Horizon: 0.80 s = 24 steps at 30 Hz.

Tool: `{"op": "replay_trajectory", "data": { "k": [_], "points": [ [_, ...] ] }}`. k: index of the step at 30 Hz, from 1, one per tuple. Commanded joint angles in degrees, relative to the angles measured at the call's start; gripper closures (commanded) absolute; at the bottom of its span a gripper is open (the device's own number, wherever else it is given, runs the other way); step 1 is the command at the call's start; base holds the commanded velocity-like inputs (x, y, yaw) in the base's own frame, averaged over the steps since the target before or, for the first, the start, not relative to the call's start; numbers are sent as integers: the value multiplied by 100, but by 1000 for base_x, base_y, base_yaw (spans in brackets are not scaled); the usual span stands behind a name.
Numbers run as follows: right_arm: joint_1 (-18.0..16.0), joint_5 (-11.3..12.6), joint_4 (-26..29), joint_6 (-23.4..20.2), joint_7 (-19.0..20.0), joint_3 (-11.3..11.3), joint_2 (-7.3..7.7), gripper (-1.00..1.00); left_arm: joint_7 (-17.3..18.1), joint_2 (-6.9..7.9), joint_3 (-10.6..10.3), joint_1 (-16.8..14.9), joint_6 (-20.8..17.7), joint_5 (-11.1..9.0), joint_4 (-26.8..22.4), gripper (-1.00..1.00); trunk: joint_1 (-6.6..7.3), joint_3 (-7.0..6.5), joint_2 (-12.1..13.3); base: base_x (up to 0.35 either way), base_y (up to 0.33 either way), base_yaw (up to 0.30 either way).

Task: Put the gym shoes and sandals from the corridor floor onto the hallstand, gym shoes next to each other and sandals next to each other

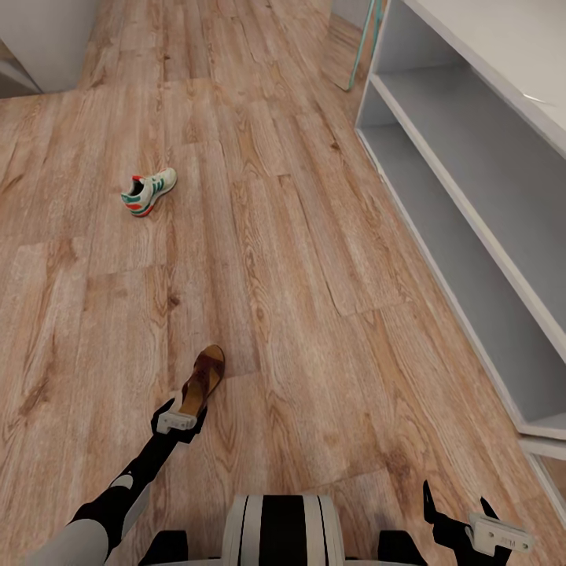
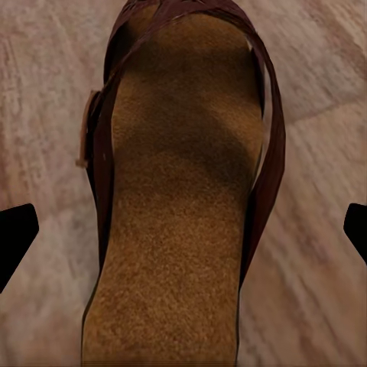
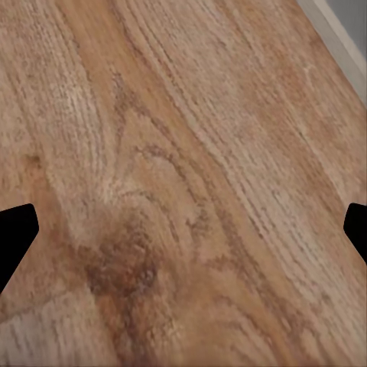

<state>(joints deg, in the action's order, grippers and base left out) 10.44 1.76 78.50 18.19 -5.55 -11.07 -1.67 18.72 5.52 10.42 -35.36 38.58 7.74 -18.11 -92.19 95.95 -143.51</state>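
Hovering over the heel end of a sandal (image 1: 203, 382), the left gripper (image 1: 181, 411) stands with its jaws spread wide; in the left wrist view the sandal (image 2: 183, 206) lies between the two dark fingertips (image 2: 14, 237), which sit apart from it on either side and grasp nothing. The right gripper (image 1: 464, 515) hangs low near the robot's base, well apart from the sandal, its jaws likewise spread over bare floor (image 3: 191, 153). The floor (image 1: 299, 259) is light brown wood-grain plank with visible knots and seams, running back into a corridor. Along the right side stands the rack (image 1: 472, 196), a white-grey unit with a thick flat top and two shallow tiers, both tiers bare in the part that shows. A slim teal frame (image 1: 371, 39) leans just beyond its far end. One gym shoe (image 1: 148, 192) lies on the floor farther ahead and to the left, well apart from both the sandal and the rack. The sandal is dark brown with a wide strap across the toe end, a buckle at one side, and a tan, grainy footbed. The gym shoe is white with green side stripes and red-orange accents at heel and sole.
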Motion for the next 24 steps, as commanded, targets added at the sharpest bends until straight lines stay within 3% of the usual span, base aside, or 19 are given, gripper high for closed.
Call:
{"op": "replay_trajectory", "data": {
  "k": [1,24],
  "points": [
    [0,0,0,0,0,0,0,-100,0,0,0,0,0,0,0,-100,0,8,0,0,0,0],
    [-7,0,-10,0,0,0,0,-100,0,2,8,-37,-14,0,11,-100,0,130,0,0,0,0]
  ]
}}
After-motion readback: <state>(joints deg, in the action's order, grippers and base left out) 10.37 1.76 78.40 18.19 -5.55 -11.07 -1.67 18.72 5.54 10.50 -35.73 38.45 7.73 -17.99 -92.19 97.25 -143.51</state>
